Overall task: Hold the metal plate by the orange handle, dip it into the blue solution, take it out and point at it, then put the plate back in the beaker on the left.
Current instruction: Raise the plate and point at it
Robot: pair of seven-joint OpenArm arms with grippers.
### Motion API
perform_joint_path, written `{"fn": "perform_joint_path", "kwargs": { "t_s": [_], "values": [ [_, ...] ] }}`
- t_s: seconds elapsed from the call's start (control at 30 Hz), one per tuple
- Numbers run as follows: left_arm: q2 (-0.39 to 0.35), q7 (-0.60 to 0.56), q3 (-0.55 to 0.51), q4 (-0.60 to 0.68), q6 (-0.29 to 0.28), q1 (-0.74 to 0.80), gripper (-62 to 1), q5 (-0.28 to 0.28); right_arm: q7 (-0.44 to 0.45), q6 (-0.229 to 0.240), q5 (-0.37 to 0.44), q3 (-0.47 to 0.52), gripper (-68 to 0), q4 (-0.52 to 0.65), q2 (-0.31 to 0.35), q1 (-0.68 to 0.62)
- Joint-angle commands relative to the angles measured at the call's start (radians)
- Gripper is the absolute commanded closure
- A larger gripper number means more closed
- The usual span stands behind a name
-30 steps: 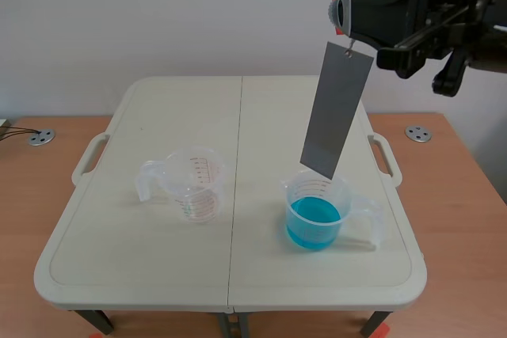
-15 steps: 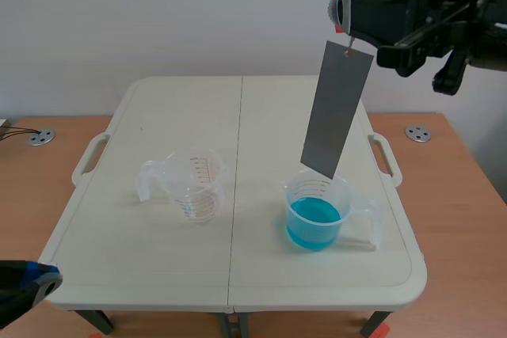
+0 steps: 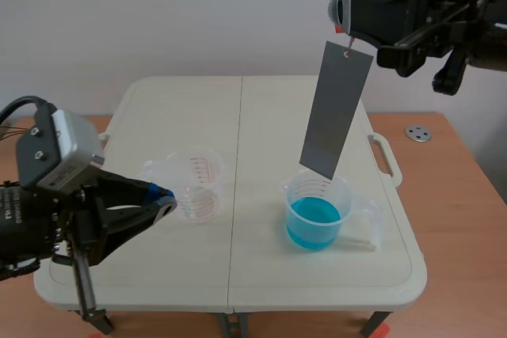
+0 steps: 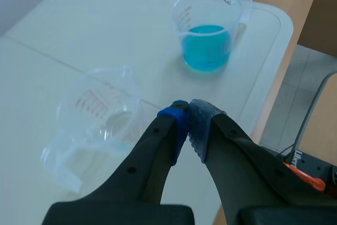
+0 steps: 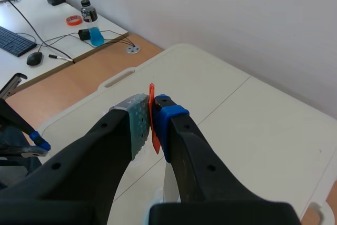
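right tool (image 5: 151, 120) pinches the orange handle (image 5: 151, 93) — the scene view shows the metal plate (image 3: 335, 112) hanging; left tool (image 4: 188, 125) closed, empty.

The desk (image 3: 238, 116) is a pale cream folding top with rounded corners and a raised rim. A straight seam (image 3: 236, 195) runs down its middle, away from the robot. A moulded carry handle sticks out of each side edge, one on the left (image 3: 89, 160) and one on the right (image 3: 386, 160).

Two clear plastic beakers stand upright on it, well apart, one on each side of the seam. The empty beaker (image 3: 194, 184) on the left has red markings, and its handle points left. The beaker of blue solution (image 3: 317, 215) on the right is filled in its lower part, and its handle points right.
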Motion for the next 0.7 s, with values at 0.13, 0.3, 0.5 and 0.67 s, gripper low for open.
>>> {"fn": "perform_joint_path", "kwargs": {
  "t_s": [0.13, 0.3, 0.5, 0.67],
  "values": [
    [0.083, 0.09, 0.085, 0.012, -0.047, -0.131, -2.7, 0.017, 0.014, 0.008, 0.019, 0.003, -1.1, 0.014, 0.013, 0.009],
    [0.163, 0.148, 0.154, -0.004, -0.075, -0.233, -2.7, 0.018, 0.014, 0.008, 0.019, 0.003, -1.1, 0.014, 0.013, 0.009],
    [0.271, 0.231, 0.221, -0.051, -0.074, -0.331, -2.7, 0.019, 0.014, 0.008, 0.019, 0.003, -1.1, 0.014, 0.013, 0.009],
    [0.35, 0.262, 0.256, -0.1, -0.074, -0.387, -2.7, 0.02, 0.014, 0.008, 0.019, 0.003, -1.1, 0.014, 0.013, 0.009]
  ]
}}
